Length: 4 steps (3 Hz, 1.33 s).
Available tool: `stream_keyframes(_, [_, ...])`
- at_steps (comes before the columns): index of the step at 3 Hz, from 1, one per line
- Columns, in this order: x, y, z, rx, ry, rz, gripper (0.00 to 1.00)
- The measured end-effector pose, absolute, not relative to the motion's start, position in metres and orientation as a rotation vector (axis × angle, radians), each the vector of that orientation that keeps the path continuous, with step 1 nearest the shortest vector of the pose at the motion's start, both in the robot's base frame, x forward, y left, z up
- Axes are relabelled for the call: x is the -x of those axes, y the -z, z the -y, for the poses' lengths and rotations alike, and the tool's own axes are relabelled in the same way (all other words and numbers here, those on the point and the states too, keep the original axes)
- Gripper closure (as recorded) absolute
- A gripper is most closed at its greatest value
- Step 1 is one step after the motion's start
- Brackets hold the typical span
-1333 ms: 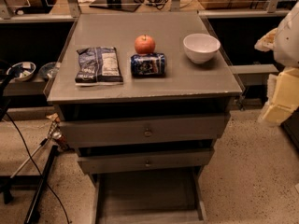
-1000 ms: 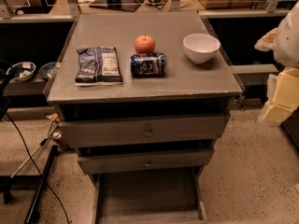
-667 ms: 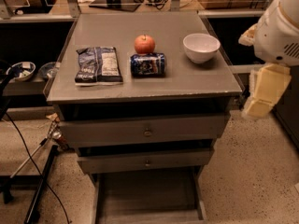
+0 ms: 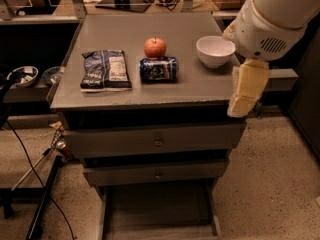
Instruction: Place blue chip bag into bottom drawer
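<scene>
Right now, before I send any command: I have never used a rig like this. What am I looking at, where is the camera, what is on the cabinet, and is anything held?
You have one picture, from a single camera looking down at the front of a grey cabinet. Where that camera is mounted is not on record. The large white shape at the upper right is the robot's arm. The cream-coloured piece hanging from it is the gripper, beside the right front corner of the grey cabinet top.

On that top lie a flat dark-blue foil chip bag at the left, a red apple, a blue can on its side in front of the apple, and a white bowl at the right. The bag is not held, and the gripper is well away from it.

At the bottom of the cabinet, the bottom drawer, a shallow grey tray, is pulled out.
</scene>
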<state>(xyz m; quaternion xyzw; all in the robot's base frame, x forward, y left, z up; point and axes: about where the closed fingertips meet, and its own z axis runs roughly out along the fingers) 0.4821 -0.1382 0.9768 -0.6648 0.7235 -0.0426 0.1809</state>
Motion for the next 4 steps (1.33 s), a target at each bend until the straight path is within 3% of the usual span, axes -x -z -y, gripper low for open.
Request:
stream_keyframes(1, [-0.484,-0.968,0.131,1.876,0.13,-2.059,0.0])
stream_keyframes(2, [-0.536,-0.945,0.088,1.924,0.15,-2.087,0.0])
stream_keyframes(4, [-0.545,-0.949,0.083,1.884,0.114,-2.074,0.0])
